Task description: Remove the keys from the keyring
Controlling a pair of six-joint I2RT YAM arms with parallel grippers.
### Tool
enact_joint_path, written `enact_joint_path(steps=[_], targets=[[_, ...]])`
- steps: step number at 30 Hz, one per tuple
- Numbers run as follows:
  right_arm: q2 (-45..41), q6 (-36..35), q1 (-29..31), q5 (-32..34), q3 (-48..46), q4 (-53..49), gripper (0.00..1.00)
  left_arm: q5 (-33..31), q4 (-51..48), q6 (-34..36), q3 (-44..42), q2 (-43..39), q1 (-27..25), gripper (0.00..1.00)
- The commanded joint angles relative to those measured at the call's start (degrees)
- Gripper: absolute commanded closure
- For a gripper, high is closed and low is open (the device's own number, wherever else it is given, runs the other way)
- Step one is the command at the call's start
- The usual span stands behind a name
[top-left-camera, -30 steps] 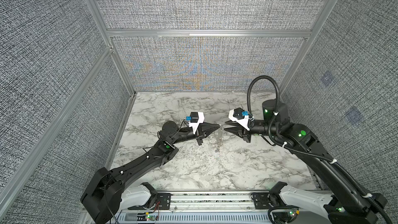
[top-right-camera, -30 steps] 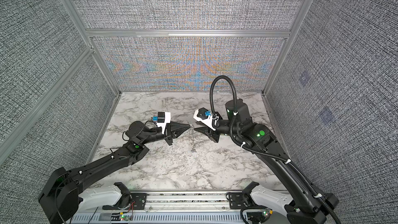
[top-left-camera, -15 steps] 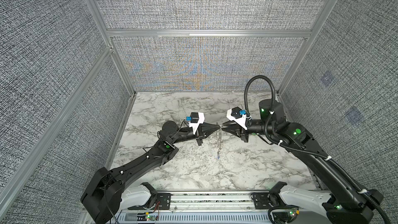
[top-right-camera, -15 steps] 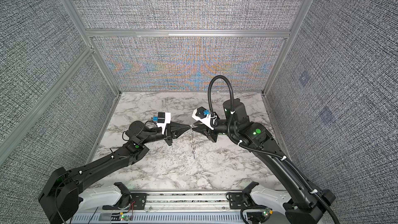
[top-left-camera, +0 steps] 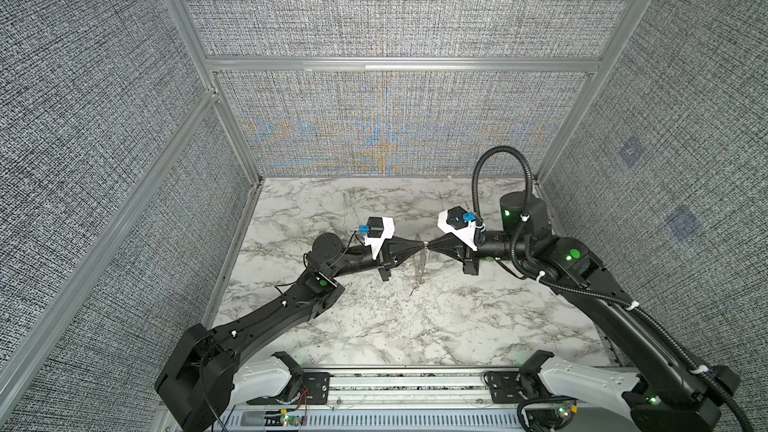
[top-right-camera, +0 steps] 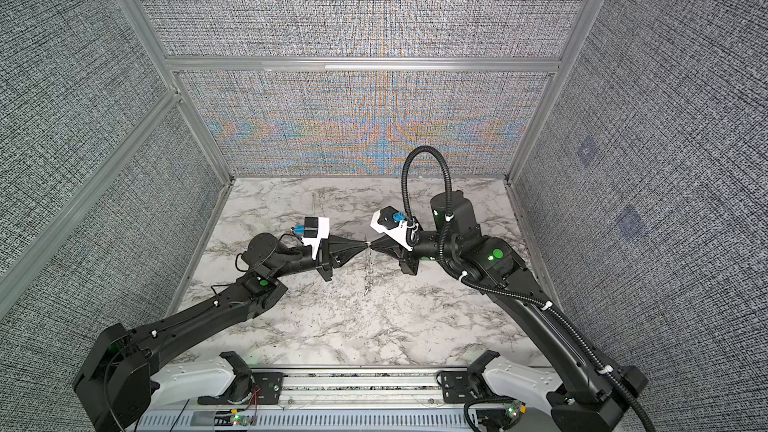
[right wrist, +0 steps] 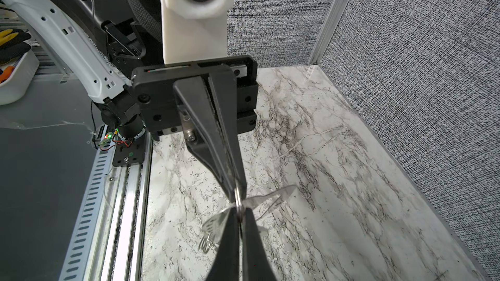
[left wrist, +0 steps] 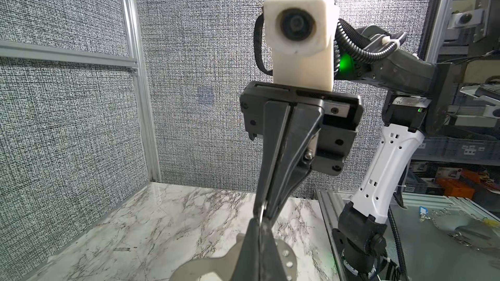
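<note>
The left pincer (top-left-camera: pixel 417 245) and the right pincer (top-left-camera: pixel 433 244) meet tip to tip above the middle of the marble bench (top-left-camera: pixel 457 326), each with its jaws pressed together. Between the two tips sits the keyring (right wrist: pixel 238 199), a thin metal ring, pinched from opposite sides by both pincers. The keys (top-left-camera: pixel 419 268) hang from the ring just below the tips, over the bench, in both top views. In the right wrist view they show as blurred pale metal flats, one with small holes, so I cannot tell which piece is which.
</note>
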Motion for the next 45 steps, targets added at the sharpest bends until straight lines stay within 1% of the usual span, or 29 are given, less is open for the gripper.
enact_joint_path(steps=[1,5,9,10,11,12,14,17,21,24,30,35,39,45], targets=[[-0.2,-0.1,0.0,-0.6,-0.1,0.7,0.99,-0.2,-2.8,2.7,1.3,-0.4,0.1,1.0],[-0.2,-0.1,0.1,0.1,-0.1,0.5,1.0,-2.1,-8.6,7.0,2.7,-1.4,0.1,1.0],[-0.2,-0.7,-0.1,2.9,0.7,-2.2,1.0,-6.6,-20.8,15.8,5.9,-3.4,0.1,1.0],[-0.2,-1.0,-0.1,3.7,1.0,-3.4,1.0,-8.4,-24.4,18.4,6.8,-3.8,0.0,0.73],[0.0,-1.2,-0.1,4.3,1.3,-4.4,1.0,-9.5,-27.5,20.5,8.0,-4.1,0.0,0.69],[0.1,-1.4,0.0,5.0,1.8,-5.8,1.0,-10.5,-31.0,23.6,9.2,-4.5,-0.1,0.67],[0.6,-1.6,-0.1,6.0,2.5,-7.7,1.0,-12.5,-35.7,27.4,11.3,-4.9,-0.1,0.67],[1.2,-1.8,-0.1,7.2,3.4,-10.2,1.0,-15.5,-42.7,34.3,15.1,-4.9,-0.9,0.63],[3.2,-2.0,-0.1,8.9,5.8,-14.1,1.0,-19.3,-49.8,42.6,19.0,-4.4,-2.7,0.63],[4.1,-1.9,-0.1,9.4,7.2,-16.0,1.0,-23.2,-53.6,48.1,20.9,-3.6,-5.1,0.63],[5.0,-1.5,-0.1,10.2,8.7,-18.1,1.0,-30.9,-59.8,55.7,25.4,-0.8,-10.4,0.63],[5.7,-1.5,-0.1,10.5,9.4,-19.7,1.0,-35.5,-61.9,58.6,27.8,1.0,-13.5,0.64],[5.9,-1.7,0.0,10.3,9.6,-19.9,1.0,-39.2,-64.1,60.7,29.7,3.0,-15.6,0.67],[6.0,-1.8,-0.1,10.0,9.7,-20.2,1.0,-41.7,-65.4,61.5,31.5,4.7,-16.8,0.7]])
